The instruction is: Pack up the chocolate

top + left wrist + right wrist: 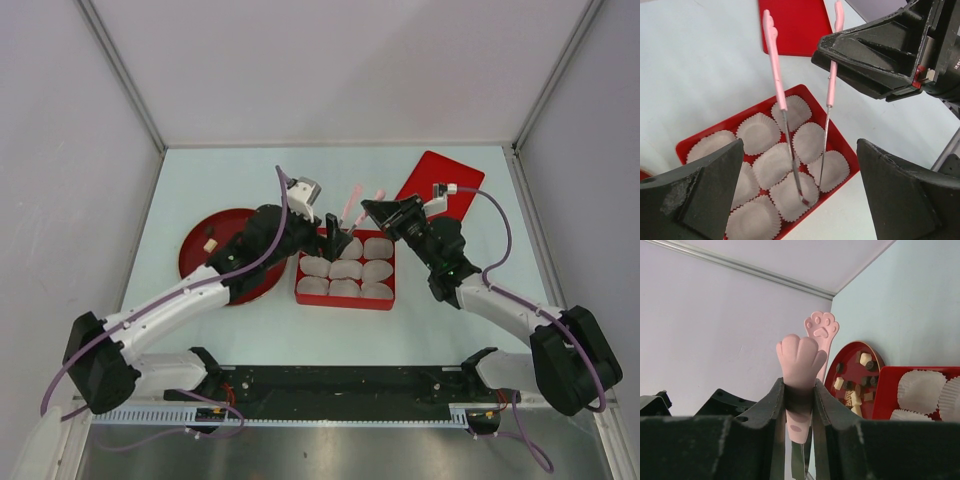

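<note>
From the near edge of the worktop both arms reach inward to the red tray at its middle. Its nine white paper cups hold nothing, so we judge that no sweet is packed yet. Over the tray hangs the left end effector, fingers spread wide and released, facing the tongs. We take this as readiness to steady the tool or take it over.

The tongs stand nearly upright with their joined metal end held in the air above the cups. The right end effector is clenched on a pink handle just below its paw-shaped end. As far as we can tell, the other handle stands free beside it, so this grip carries the tool without squeezing it shut.

The chocolate, dark and cream pieces, lies on a round red plate toward the left edge, well apart from the tongs' metal end. Toward the far right corner lies a flat red lid, probably set aside to leave the tray open for filling.
</note>
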Motion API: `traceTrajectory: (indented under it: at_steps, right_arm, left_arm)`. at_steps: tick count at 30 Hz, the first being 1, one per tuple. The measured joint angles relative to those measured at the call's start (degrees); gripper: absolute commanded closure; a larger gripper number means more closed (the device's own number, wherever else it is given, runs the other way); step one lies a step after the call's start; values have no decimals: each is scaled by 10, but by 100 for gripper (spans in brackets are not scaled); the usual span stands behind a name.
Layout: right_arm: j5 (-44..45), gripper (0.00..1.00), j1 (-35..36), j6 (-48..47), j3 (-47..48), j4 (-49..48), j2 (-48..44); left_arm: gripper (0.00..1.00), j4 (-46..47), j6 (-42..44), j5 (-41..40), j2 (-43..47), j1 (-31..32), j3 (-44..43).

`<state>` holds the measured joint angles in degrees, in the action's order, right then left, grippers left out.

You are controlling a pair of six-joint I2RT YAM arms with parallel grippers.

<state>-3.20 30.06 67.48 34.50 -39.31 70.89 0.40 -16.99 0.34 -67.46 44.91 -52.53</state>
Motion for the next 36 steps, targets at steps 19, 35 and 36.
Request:
traceTrajectory:
  at_steps: [19,35,36]
  right_arm:
    - [17,100,12,11,0,15,-15]
    - [19,100,15,11,0,19,-18]
    - [20,99,16,11,0,21,-18]
  left_arm:
    - [32,22,-65,1,-68,29,1]
    - [58,30,-75,-17,-69,33,1]
    - [60,29,-75,-19,-69,34,1]
